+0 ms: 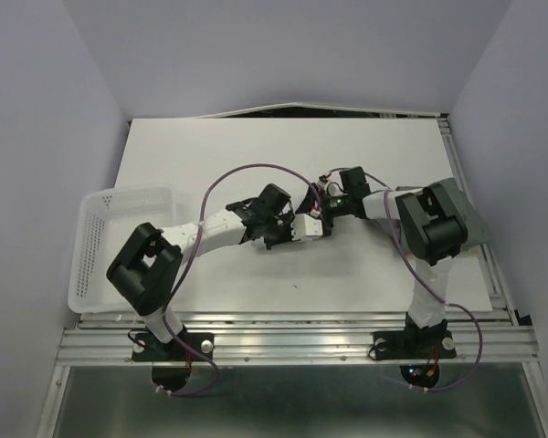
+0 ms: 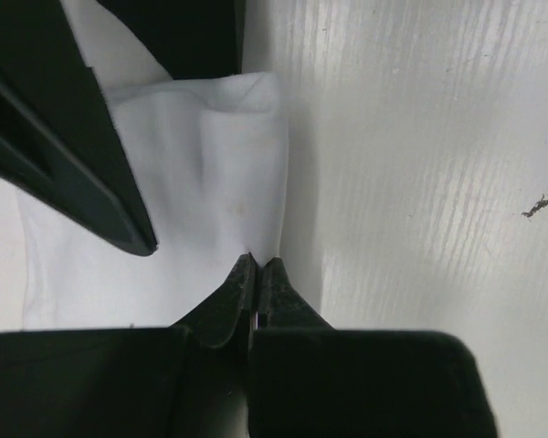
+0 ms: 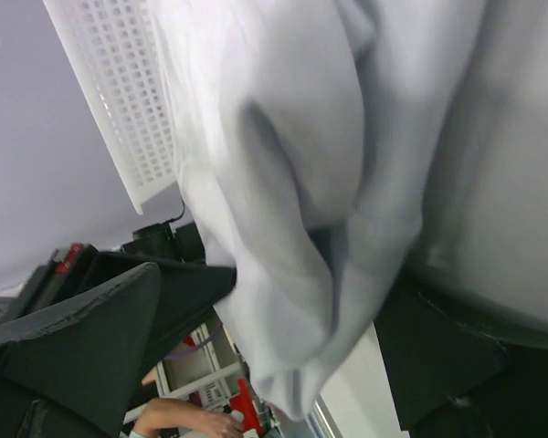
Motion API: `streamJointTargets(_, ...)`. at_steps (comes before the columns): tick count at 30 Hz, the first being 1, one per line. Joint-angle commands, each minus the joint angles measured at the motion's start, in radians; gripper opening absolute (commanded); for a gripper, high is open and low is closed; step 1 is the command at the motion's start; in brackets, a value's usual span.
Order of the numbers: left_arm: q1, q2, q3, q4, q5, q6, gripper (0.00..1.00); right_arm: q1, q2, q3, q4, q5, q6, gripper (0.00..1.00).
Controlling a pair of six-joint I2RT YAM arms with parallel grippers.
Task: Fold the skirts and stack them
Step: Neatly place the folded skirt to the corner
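White skirt (image 1: 307, 229) lay bunched at mid-frame in the top view, right of the basket (image 1: 91, 246), with no fold finished. The left gripper (image 2: 258, 265) was pinched tight on its edge. The right gripper (image 3: 283, 301) gaped wide, cloth draped between its jaws, unclamped. A grey skirt (image 1: 470, 224) apparently lay far right. No stack showed, so most of the work looked undone.

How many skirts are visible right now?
2: the white skirt at the table's centre, pinched by the left gripper; a grey skirt at the right edge. Others may be hidden.
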Motion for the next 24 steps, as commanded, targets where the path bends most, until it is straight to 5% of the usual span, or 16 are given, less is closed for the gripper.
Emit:
streamJointTargets(1, -0.001, -0.037, 0.043, -0.028, 0.068, -0.006, 0.00, 0.015, 0.087, 0.073, 0.092, 0.099, 0.033, 1.00)
streamJointTargets(9, 0.001, -0.020, 0.046, 0.009, 0.072, -0.047, 0.00, 0.071, 0.136, 0.039, 0.203, 0.120, 0.096, 0.93)
streamJointTargets(15, 0.001, -0.028, 0.033, 0.024, 0.083, -0.052, 0.00, 0.071, 0.152, 0.047, 0.114, 0.137, 0.049, 0.74)
streamJointTargets(20, 0.001, -0.037, 0.016, 0.021, 0.085, -0.063, 0.01, 0.071, 0.093, 0.045, 0.088, 0.204, -0.007, 0.45)
streamJointTargets(24, -0.007, -0.065, 0.011, 0.021, 0.088, -0.112, 0.30, 0.071, -0.015, 0.056, 0.054, 0.293, -0.089, 0.28)
